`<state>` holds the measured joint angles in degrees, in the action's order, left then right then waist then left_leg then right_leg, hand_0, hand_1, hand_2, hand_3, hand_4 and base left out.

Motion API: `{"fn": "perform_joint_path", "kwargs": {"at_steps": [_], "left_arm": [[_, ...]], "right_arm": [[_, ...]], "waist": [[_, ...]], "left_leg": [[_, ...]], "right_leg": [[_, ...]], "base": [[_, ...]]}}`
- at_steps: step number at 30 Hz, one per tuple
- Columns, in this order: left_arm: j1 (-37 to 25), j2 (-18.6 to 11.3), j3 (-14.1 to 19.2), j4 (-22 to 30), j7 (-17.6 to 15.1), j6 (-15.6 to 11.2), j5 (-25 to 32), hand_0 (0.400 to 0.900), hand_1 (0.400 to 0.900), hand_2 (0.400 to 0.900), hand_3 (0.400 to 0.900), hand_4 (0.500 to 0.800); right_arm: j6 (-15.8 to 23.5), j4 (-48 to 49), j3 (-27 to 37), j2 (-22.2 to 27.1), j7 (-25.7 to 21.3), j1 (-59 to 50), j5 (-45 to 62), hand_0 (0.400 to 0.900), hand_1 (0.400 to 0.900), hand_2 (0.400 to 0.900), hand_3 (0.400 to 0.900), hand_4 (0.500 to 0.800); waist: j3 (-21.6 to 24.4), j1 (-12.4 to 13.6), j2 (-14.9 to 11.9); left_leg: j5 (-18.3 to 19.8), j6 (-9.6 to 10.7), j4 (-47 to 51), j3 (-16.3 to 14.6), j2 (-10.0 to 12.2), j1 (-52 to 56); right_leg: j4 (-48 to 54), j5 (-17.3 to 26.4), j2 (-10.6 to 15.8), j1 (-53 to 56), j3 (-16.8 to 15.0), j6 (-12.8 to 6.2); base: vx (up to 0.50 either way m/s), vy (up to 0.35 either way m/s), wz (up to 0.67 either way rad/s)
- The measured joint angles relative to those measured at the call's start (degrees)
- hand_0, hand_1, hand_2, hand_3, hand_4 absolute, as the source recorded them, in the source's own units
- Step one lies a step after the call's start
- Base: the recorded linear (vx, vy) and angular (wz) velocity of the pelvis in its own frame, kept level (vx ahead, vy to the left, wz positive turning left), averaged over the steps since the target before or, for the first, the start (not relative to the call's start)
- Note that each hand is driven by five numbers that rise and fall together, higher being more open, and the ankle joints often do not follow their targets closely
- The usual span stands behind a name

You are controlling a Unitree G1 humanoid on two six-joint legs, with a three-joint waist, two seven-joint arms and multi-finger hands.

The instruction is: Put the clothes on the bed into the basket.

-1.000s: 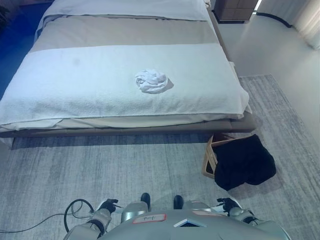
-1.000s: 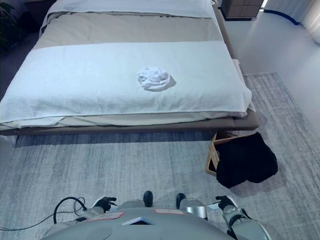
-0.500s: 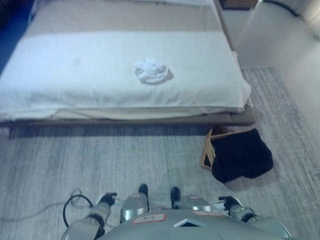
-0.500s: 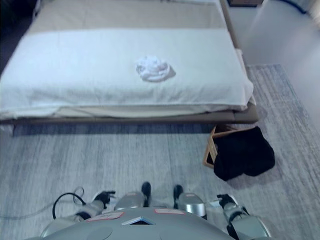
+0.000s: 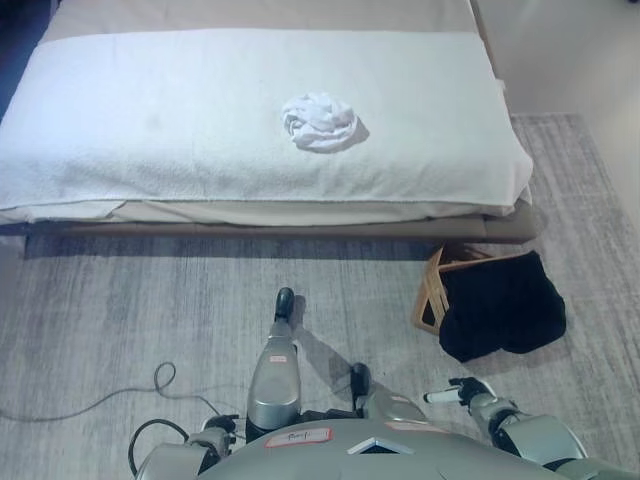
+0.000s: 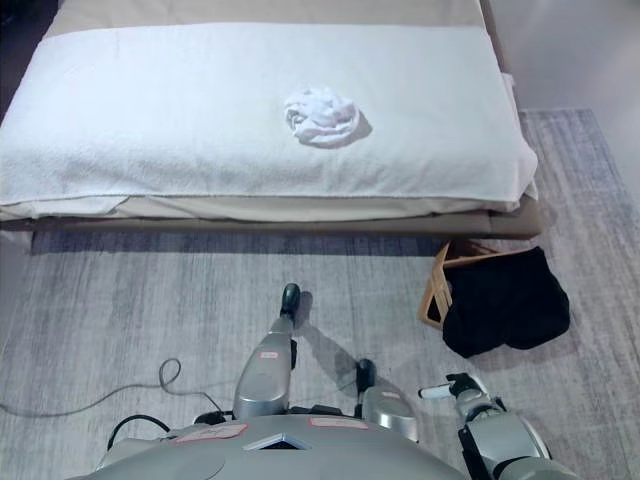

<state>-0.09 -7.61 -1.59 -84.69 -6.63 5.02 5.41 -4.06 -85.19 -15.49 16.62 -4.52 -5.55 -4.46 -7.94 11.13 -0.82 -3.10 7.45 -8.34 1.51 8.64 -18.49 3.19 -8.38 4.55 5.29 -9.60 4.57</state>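
Left eye view looks down on a bed (image 5: 150, 120) covered by a white blanket, with a crumpled white cloth (image 5: 320, 122) lying near the middle of it, a little toward the near edge. On the grey carpet (image 5: 130, 310) just off the bed's near right corner stands a wooden basket (image 5: 436, 290), with a black garment (image 5: 503, 305) draped over it and spilling to its right. The right hand (image 6: 455, 387) shows at the bottom right, low over the carpet and holding nothing, a white-tipped finger pointing left; the left hand (image 5: 220, 432) is barely visible at the bottom edge, and I cannot tell how its fingers are set.
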Motion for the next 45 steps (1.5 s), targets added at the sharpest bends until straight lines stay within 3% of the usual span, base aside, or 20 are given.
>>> {"fn": "perform_joint_path", "kwargs": {"at_steps": [1,2,4,5,7,8,9,10,12,13,14,18,22,25,29,31,35,37,42,45], "left_arm": [[1.82,1.69,0.29,-0.55,-0.46,-0.16,0.01,0.900,0.900,0.900,0.900,0.800],[1.28,-0.43,-0.25,0.27,-0.49,-0.24,0.02,0.900,0.900,0.900,0.900,0.800],[1.21,-3.32,-0.79,3.07,-0.45,-1.59,0.05,0.900,0.900,0.900,0.900,0.800],[0.03,-4.35,-1.42,3.68,-0.39,-1.79,0.04,0.900,0.900,0.900,0.900,0.800],[-2.31,-4.56,-1.70,3.63,-0.21,-1.83,0.02,0.900,0.900,0.900,0.900,0.800],[-2.94,-4.49,-2.43,3.91,-0.01,-1.93,0.01,0.900,0.900,0.900,0.900,0.800],[-2.81,-4.69,-2.97,4.20,0.03,-1.90,-0.03,0.900,0.900,0.900,0.900,0.800],[-3.07,-5.16,-3.36,4.64,-0.03,-1.70,-0.03,0.900,0.900,0.900,0.900,0.800],[-3.35,-6.08,-3.90,4.77,-0.03,-1.39,-0.04,0.900,0.900,0.900,0.900,0.800],[-3.42,-6.38,-4.20,4.91,-0.08,-1.39,-0.06,0.900,0.900,0.900,0.900,0.800],[-2.99,-6.61,-4.02,4.49,-0.06,-1.30,-0.07,0.900,0.900,0.900,0.900,0.800],[-3.06,-6.41,-4.08,4.19,0.21,-1.47,-0.69,0.900,0.900,0.900,0.900,0.800],[0.33,-6.25,-4.10,4.13,0.69,-1.45,-1.35,0.900,0.900,0.900,0.900,0.800],[2.03,-5.02,-4.09,4.07,1.28,-1.17,-1.41,0.900,0.900,0.900,0.900,0.800],[2.45,-4.43,-4.06,3.97,1.08,-1.39,-1.97,0.900,0.900,0.900,0.900,0.800],[1.05,-4.48,-3.90,3.88,0.84,-1.83,-2.09,0.900,0.900,0.900,0.900,0.800],[-2.19,-4.25,-4.05,4.75,0.46,-2.63,-2.08,0.900,0.900,0.900,0.900,0.800],[-3.11,-4.39,-4.20,5.34,0.11,-2.73,-2.07,0.900,0.900,0.900,0.900,0.800],[-2.86,-4.64,-4.88,5.72,-0.66,-2.57,-2.04,0.900,0.900,0.900,0.900,0.800],[-0.92,-3.99,-5.31,6.07,-1.17,-2.40,-2.05,0.900,0.900,0.900,0.900,0.800]], "right_arm": [[-0.33,-0.78,-0.36,1.27,0.22,0.13,-0.01,0.900,0.900,0.900,0.900,0.800],[-0.92,-1.33,0.53,-1.39,0.51,2.23,0.31,0.900,0.900,0.900,0.900,0.800],[-1.03,-1.77,0.45,-4.26,1.37,3.98,0.26,0.900,0.900,0.900,0.900,0.800],[-1.09,-1.44,0.87,-4.98,1.49,3.80,0.29,0.900,0.900,0.900,0.900,0.800],[-1.08,0.77,1.59,-4.53,1.52,2.18,0.57,0.900,0.900,0.900,0.900,0.800],[-0.55,1.97,1.42,-3.89,1.12,0.78,0.73,0.900,0.900,0.900,0.900,0.800],[-0.23,2.41,1.15,-3.70,1.00,0.24,0.83,0.900,0.900,0.900,0.900,0.800],[0.64,3.39,1.04,-3.03,0.98,-0.15,0.96,0.900,0.900,0.900,0.900,0.800],[0.94,4.19,1.11,-2.50,0.82,-0.40,1.66,0.900,0.900,0.900,0.900,0.800],[1.00,4.40,1.71,-2.14,0.79,-0.39,2.36,0.900,0.900,0.900,0.900,0.800],[1.00,4.35,1.70,-2.00,0.67,-0.59,2.62,0.900,0.900,0.900,0.900,0.800],[0.15,4.27,2.13,-2.27,1.08,1.65,2.64,0.900,0.900,0.900,0.900,0.800],[-0.74,4.31,2.40,-3.44,1.23,4.67,2.63,0.900,0.900,0.900,0.900,0.800],[-0.74,5.42,2.58,-2.78,1.22,4.83,2.62,0.900,0.900,0.900,0.900,0.800],[-0.19,8.14,2.23,-1.73,1.20,2.75,2.52,0.900,0.900,0.900,0.900,0.800],[0.14,9.62,1.05,-0.61,1.16,1.35,2.27,0.900,0.900,0.900,0.900,0.800],[0.45,12.92,-3.85,2.84,1.07,-1.82,1.13,0.900,0.900,0.900,0.900,0.800],[0.02,13.06,-6.81,4.30,0.79,-5.62,-0.99,0.900,0.900,0.900,0.900,0.800],[-0.93,16.58,-12.00,7.14,0.40,-14.45,-6.40,0.900,0.900,0.900,0.900,0.800],[-0.80,22.11,-15.69,8.52,-0.15,-18.87,-10.55,0.900,0.900,0.900,0.900,0.800]], "waist": [[1.83,1.19,3.10],[2.09,-0.03,-1.91],[4.59,0.26,-6.09],[5.16,0.12,-6.86],[5.32,0.06,-6.21],[4.89,-1.48,-4.52],[4.32,-2.67,-3.39],[3.48,-4.26,-1.51],[2.48,-6.21,0.17],[2.33,-7.75,0.46],[2.14,-8.01,0.69],[1.46,-9.64,-0.35],[2.32,-10.90,-3.64],[3.22,-10.87,-1.52],[3.18,-10.40,-1.09],[2.77,-9.16,-1.90],[1.05,-7.51,-2.67],[-0.49,-7.14,-3.35],[-3.13,-5.97,-1.34],[-3.12,-5.96,0.34]], "left_leg": [[4.66,0.81,1.02,0.19,1.85,2.46],[1.39,0.96,-1.19,-2.19,-2.83,2.39],[0.81,-4.92,-0.44,-2.84,-7.27,3.42],[1.74,-6.08,-1.43,-3.20,-8.56,3.62],[2.52,-7.05,-1.49,-3.06,-9.54,4.12],[1.91,-8.42,1.49,-1.57,-9.70,7.02],[1.25,-9.66,3.52,-0.59,-9.93,9.26],[-0.84,-12.87,8.06,1.92,-9.77,14.01],[-1.01,-13.18,10.15,4.03,-9.22,17.15],[-0.28,-13.22,11.86,4.47,-9.20,19.10],[-0.55,-13.34,12.70,4.62,-9.23,19.23],[0.81,-13.49,13.12,6.80,-10.99,22.31],[4.34,-9.87,13.64,9.44,-12.43,26.17],[6.40,-7.46,13.04,9.31,-8.20,27.34],[8.47,-3.61,3.11,8.63,-5.29,26.08],[8.20,0.43,-9.01,8.61,-6.66,20.80],[6.51,2.20,-26.52,8.45,-8.69,10.12],[6.30,1.92,-20.74,7.88,-9.58,8.70],[0.27,1.39,10.42,4.46,-6.08,10.62],[-1.07,0.93,9.23,3.18,-6.08,10.19]], "right_leg": [[-7.80,-2.71,-1.47,-1.96,0.69,-6.19],[-24.31,-9.86,4.14,-4.25,2.23,-9.81],[-32.84,-8.82,7.04,-6.45,3.01,-11.28],[-33.82,-6.32,7.43,-7.75,3.23,-12.80],[-37.23,-2.06,7.16,-8.52,2.83,-13.05],[-41.02,3.52,6.61,-9.99,2.79,-13.94],[-43.29,6.33,6.20,-10.21,2.79,-13.93],[-43.45,1.27,5.90,-10.78,8.23,-13.08],[-37.75,-1.10,4.60,-11.16,14.23,-10.78],[-27.56,-1.13,3.65,-12.22,18.28,-10.80],[-18.72,-0.56,2.81,-11.56,19.18,-10.78],[-1.39,8.01,4.24,-14.17,19.13,-13.36],[-1.29,11.43,5.81,-13.56,18.31,-12.88],[-0.90,13.17,2.08,-12.33,19.55,-12.21],[0.56,14.87,-1.77,-8.82,20.95,-8.46],[1.88,14.58,-1.98,-7.33,20.85,-7.35],[1.28,13.33,-1.87,-7.05,20.50,-1.64],[1.90,13.12,-1.78,-7.25,19.54,-1.40],[2.08,11.71,-5.07,-7.34,18.39,-3.41],[1.92,11.30,-6.58,-7.17,17.85,-3.85]], "base": [[0.56,0.275,0.21],[0.51,0.259,0.20],[0.56,0.304,0.26],[0.60,0.335,0.32],[0.60,0.309,0.55],[0.61,0.243,0.70],[0.61,0.172,0.75],[0.56,0.080,0.61],[0.62,-0.047,0.58],[0.52,-0.103,0.48],[0.36,-0.088,0.35],[0.50,-0.187,0.45],[0.28,-0.244,0.03],[0.31,-0.341,-0.05],[0.16,-0.307,-0.05],[0.08,-0.301,-0.04],[0.16,-0.148,-0.14],[0.26,0.031,-0.17],[0.21,0.083,-0.36],[0.05,0.092,-0.18]]}}
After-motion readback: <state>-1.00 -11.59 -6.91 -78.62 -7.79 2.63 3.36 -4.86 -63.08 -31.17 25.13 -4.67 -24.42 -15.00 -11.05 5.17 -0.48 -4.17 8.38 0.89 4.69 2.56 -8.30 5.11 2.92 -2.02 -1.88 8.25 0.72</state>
